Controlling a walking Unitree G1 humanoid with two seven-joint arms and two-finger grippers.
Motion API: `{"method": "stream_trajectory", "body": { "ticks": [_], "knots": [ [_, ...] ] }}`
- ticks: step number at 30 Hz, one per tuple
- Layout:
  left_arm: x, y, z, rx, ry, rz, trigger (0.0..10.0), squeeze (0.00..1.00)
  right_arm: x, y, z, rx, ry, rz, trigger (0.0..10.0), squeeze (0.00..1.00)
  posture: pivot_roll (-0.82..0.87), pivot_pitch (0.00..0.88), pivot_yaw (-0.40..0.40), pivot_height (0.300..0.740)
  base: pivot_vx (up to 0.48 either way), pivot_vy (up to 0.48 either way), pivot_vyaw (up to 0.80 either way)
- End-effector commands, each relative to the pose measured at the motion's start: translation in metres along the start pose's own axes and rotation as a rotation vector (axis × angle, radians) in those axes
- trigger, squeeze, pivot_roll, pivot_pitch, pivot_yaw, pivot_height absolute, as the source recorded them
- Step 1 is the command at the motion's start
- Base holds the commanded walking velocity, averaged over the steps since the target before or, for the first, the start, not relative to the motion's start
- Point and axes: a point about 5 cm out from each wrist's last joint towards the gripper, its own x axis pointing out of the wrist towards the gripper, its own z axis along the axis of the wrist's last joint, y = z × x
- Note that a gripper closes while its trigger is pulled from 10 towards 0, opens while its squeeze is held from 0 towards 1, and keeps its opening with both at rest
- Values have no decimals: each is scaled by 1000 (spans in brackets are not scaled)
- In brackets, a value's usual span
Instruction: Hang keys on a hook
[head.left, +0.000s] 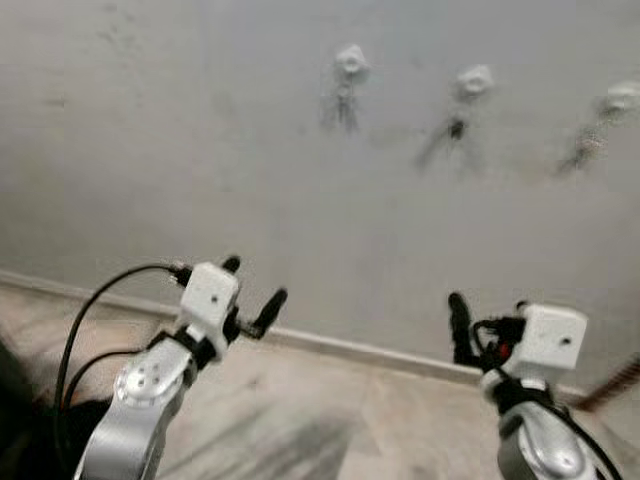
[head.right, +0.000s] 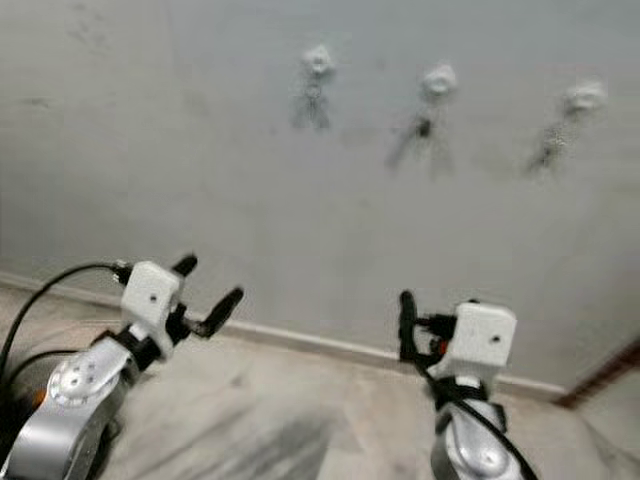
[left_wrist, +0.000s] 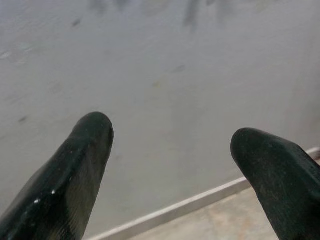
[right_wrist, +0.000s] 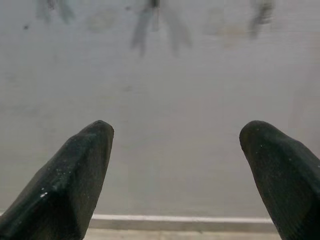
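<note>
Left tool (head.left: 250, 290) first: I see its two black fingers (left_wrist: 75, 170) spread wide apart with nothing between them, raised in front of me and aimed at the pale grey plaster wall (head.left: 200, 150). It touches nothing; beyond its tips are bare wall and the light skirting strip (head.left: 330, 345) where the wall meets the mottled stone floor (head.left: 300, 420).

Moving right, three small white wall hooks sit high up in a row. The left hook (head.left: 351, 62) carries a dark bunch of keys (head.left: 342, 105) hanging straight down. The middle hook (head.left: 474, 80) and the right hook (head.left: 620, 97) each carry a similar dangling bunch (head.left: 452, 135) (head.left: 583, 148), though blur keeps me from making out details.

My right tool (right_wrist: 175, 175) is likewise released, its fingers (right_wrist: 70, 185) parted and empty, pointed at the wall below the hooks.

As I judge it, the hooks lie up and far from both tools, well apart, with the keys' long axis vertical. The left hook stands between the two arms, the other two over toward the right arm, so the right tool seems better placed for those. All three hooks look occupied and neither tool holds keys, so the hanging may be already done.
</note>
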Motion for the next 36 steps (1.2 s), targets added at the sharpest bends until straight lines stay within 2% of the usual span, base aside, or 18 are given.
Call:
{"method": "stream_trajectory", "body": {
  "ticks": [1, 9, 13, 15, 20, 28, 36],
  "knots": [
    [2, -3, 1, -4, -4, -9, 10000, 0, 1, -4, 1, -10, 1, -12, 10000, 0, 87, 0, -37, 740, -300, 0, -681],
    [4, -4, 2, 2, -10, -9, 10000, 0, 0, -4, 0, -9, 0, -14, 10000, 0, 84, 0, -32, 740, -296, 0, -658],
    [5, 8, 6, 34, -33, 112, 10000, 0, 1, -5, 1, -9, -6, -21, 10000, 0, 86, 0, -33, 740, -123, 0, -103],
    [4, 16, 7, 16, -44, 196, 10000, 0, 2, -5, 2, -15, -11, -16, 10000, 0, 86, 0, -34, 740, 0, 0, 0],
    [-1, 25, 5, 10, -32, 289, 10000, 0, 7, -7, 5, -16, -29, -26, 10000, 0, 89, 0, -44, 740, 0, 0, 0],
    [0, 20, 2, -12, -33, 273, 10000, 0, 11, -5, 7, -13, -39, -26, 10000, 0, 87, 0, -47, 740, 0, 0, 0],
    [9, 12, 3, -44, -43, 226, 10000, 0, 18, 0, 11, 8, -58, -36, 10000, 0, 68, 0, -49, 740, 0, 0, 0]
  ]
}}
